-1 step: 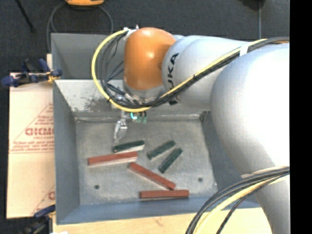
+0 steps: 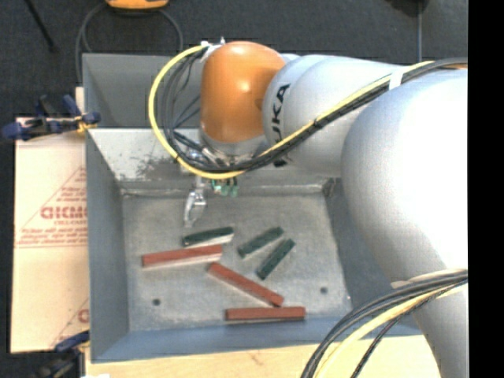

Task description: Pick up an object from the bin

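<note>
Just left of the frame's middle, the pincer [image 2: 194, 207] hangs over a dark green stick [image 2: 208, 235] on the bin [image 2: 106, 242] floor. Whether it is open or closed, I cannot tell. No piece seems lifted yet, so I judge that grasping and raising remain.

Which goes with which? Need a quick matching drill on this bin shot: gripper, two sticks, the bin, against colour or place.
Things:
1. gripper
2. stick just below the gripper
3. lowest stick in the view
4. bin

Colour or place:
a. grey metal
b. red-brown
c. dark green
d. near the back wall, left of centre

Pairs: 1-d, 2-c, 3-b, 4-a
</note>
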Motion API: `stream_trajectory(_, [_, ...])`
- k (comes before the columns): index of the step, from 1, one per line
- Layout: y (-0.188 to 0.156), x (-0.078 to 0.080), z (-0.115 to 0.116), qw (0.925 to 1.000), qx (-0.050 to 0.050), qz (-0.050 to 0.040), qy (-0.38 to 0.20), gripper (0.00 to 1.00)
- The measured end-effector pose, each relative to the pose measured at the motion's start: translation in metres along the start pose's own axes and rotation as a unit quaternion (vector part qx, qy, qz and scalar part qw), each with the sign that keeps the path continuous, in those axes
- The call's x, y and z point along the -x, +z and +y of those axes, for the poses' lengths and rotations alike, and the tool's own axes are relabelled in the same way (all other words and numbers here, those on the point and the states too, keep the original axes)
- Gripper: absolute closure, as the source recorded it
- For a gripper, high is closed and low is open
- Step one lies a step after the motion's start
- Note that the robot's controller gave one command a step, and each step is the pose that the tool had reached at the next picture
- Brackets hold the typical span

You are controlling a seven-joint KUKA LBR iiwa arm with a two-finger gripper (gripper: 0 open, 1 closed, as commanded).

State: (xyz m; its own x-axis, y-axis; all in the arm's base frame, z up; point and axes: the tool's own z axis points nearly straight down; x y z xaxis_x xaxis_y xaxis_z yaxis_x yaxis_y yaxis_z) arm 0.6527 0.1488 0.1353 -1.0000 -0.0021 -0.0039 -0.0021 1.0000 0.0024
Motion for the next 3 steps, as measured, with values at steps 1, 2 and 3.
stream_trajectory(1, [0.0447, -0.0470, -0.0341, 0.9952, 0.007, -0.0075, -0.097, 1.00])
stream_trajectory(2, [0.0447, -0.0470, -0.0341, 0.9952, 0.007, -0.0075, -0.097, 1.00])
stream_trajectory(3, [0.0431, -0.0439, -0.0321, 0.9951, 0.004, -0.0037, -0.098, 1.00])
